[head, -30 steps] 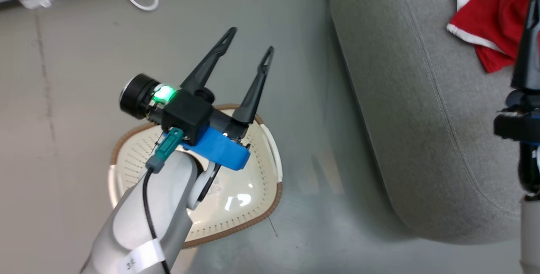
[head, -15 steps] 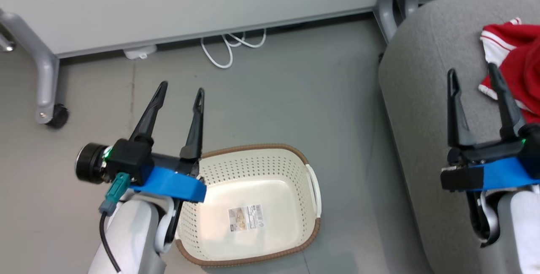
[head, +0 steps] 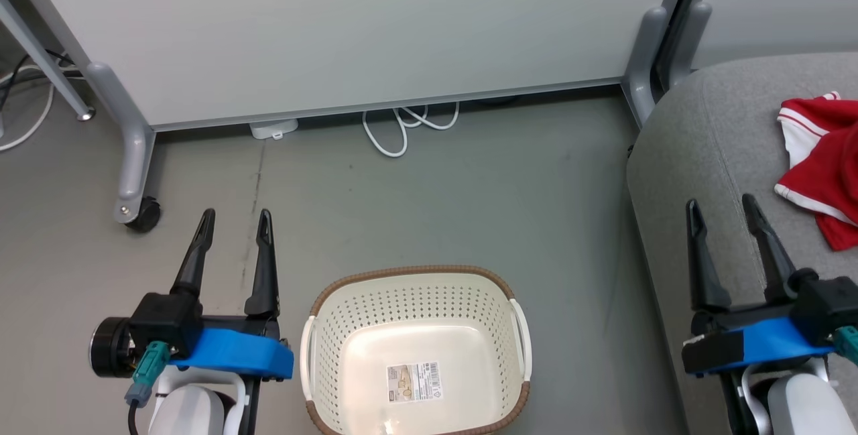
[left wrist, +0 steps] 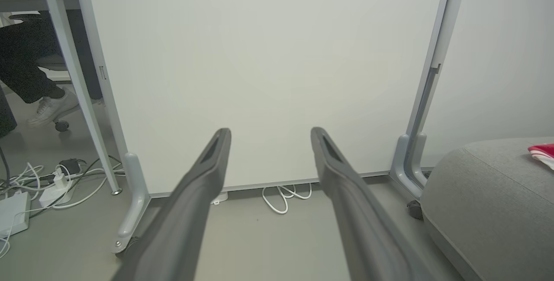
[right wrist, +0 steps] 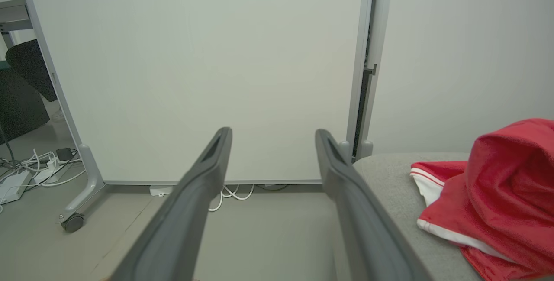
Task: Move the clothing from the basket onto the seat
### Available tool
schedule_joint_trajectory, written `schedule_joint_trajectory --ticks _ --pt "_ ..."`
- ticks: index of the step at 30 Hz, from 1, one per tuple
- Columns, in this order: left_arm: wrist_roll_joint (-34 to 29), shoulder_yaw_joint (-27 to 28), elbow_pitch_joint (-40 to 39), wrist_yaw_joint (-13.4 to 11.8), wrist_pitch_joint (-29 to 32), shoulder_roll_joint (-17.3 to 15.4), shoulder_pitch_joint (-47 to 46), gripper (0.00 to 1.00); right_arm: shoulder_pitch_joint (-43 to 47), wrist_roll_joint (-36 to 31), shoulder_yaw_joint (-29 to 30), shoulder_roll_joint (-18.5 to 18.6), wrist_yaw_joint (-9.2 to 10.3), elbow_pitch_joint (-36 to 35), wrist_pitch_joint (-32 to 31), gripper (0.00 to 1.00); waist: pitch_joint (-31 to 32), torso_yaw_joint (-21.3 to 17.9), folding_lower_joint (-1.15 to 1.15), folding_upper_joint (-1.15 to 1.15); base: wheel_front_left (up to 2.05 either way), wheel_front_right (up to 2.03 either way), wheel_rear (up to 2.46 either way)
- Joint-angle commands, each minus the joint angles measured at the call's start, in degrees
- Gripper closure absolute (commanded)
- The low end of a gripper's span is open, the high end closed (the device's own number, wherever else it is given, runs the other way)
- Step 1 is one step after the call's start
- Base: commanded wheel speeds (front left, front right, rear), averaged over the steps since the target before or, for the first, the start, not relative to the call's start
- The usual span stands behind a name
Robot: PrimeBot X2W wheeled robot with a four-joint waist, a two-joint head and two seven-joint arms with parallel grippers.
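Note:
The red clothing (head: 826, 167) with white stripe trim lies bunched on the light grey seat (head: 704, 173) at the right; the same clothing (right wrist: 497, 198) and seat (right wrist: 389, 172) show at the right of the right wrist view, and a red corner of the clothing (left wrist: 543, 153) on the seat (left wrist: 484, 198) in the left wrist view. The cream basket (head: 415, 348) stands on the floor at bottom centre, with only a label sticker inside. My left gripper (head: 234, 220) is open, left of the basket. My right gripper (head: 720, 210) is open above the seat's front edge, left of the clothing, with nothing between its fingers.
A white partition panel (head: 348, 26) on grey wheeled feet (head: 137, 210) stands behind the basket. A white cable (head: 402, 130) loops on the floor by its base. More cables and a power adapter (left wrist: 52, 181) lie at the left, near a person's foot (left wrist: 49, 108).
The head camera has tilted up, bringing the partition into sight. Both arms have drawn back to the lower corners. The left gripper has left the space over the basket.

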State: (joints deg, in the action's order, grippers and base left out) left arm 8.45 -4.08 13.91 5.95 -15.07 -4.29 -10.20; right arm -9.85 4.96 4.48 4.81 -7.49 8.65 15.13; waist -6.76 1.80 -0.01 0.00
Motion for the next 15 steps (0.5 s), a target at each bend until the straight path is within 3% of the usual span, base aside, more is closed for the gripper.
schedule_joint_trajectory --ticks 1,15 --pt "-0.5 0.8 -0.1 0.3 -0.2 0.3 1.1 0.0 1.8 0.1 0.2 -0.4 -0.01 0.4 0.0 0.0 0.8 0.6 0.01 0.0 0.0 0.0 0.0" --pt "-0.9 2.3 1.1 1.3 -0.1 1.3 4.3 0.0 6.7 0.8 0.4 -1.8 -0.01 1.8 0.0 0.0 3.6 2.5 0.01 0.0 0.0 0.0 0.0"
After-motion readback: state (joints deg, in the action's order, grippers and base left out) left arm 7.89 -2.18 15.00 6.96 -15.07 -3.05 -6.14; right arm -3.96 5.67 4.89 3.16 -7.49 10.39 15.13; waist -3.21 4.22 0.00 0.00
